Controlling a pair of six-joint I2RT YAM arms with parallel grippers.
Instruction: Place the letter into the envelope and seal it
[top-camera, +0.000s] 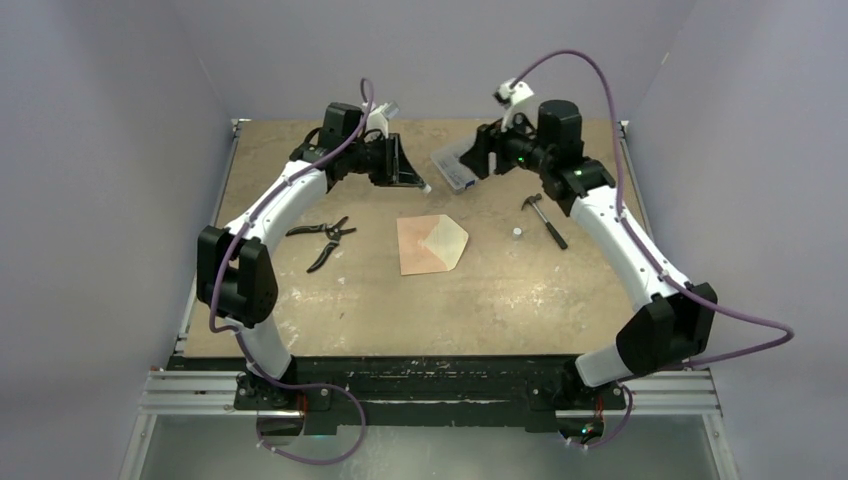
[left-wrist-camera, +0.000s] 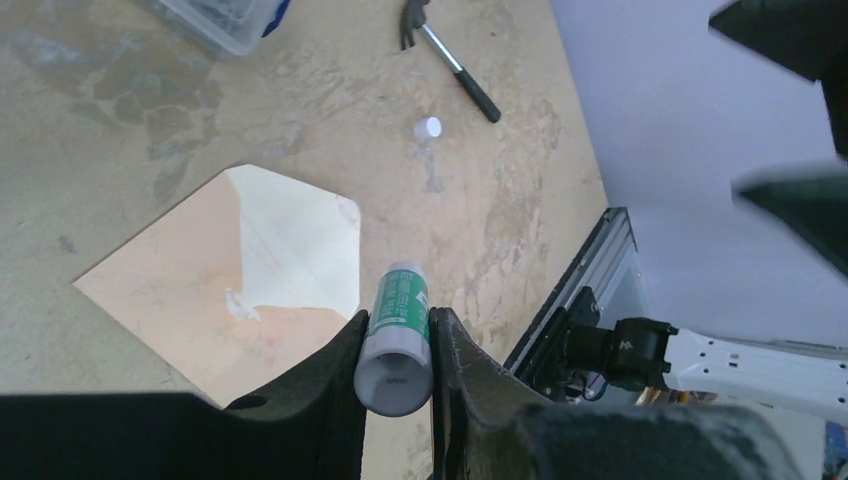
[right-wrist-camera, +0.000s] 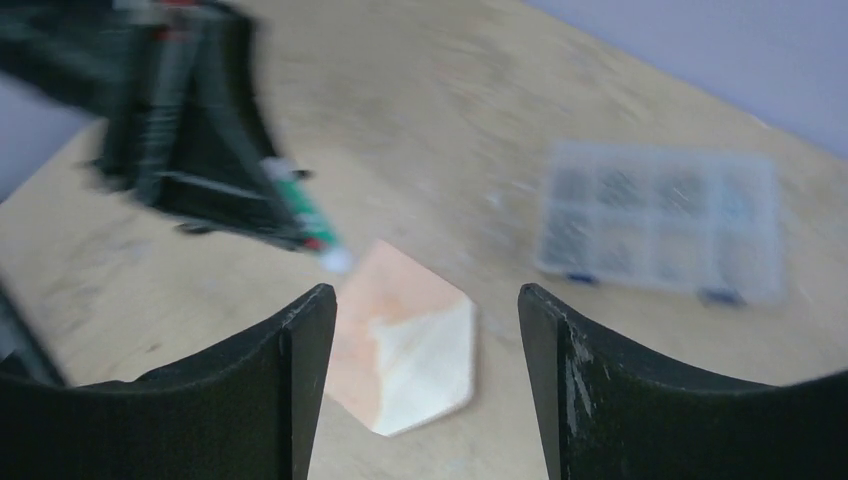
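The envelope (top-camera: 430, 245) lies in the middle of the table (top-camera: 350, 310), flap open toward 3 o'clock; we cannot see the letter by itself. Our left gripper (left-wrist-camera: 397, 320), at 11 o'clock, pinches a glue stick (left-wrist-camera: 398, 298), and our right gripper (right-wrist-camera: 427, 297) is spread wide, empty. If we push the glue hard, the loose paper could slide or crumple.
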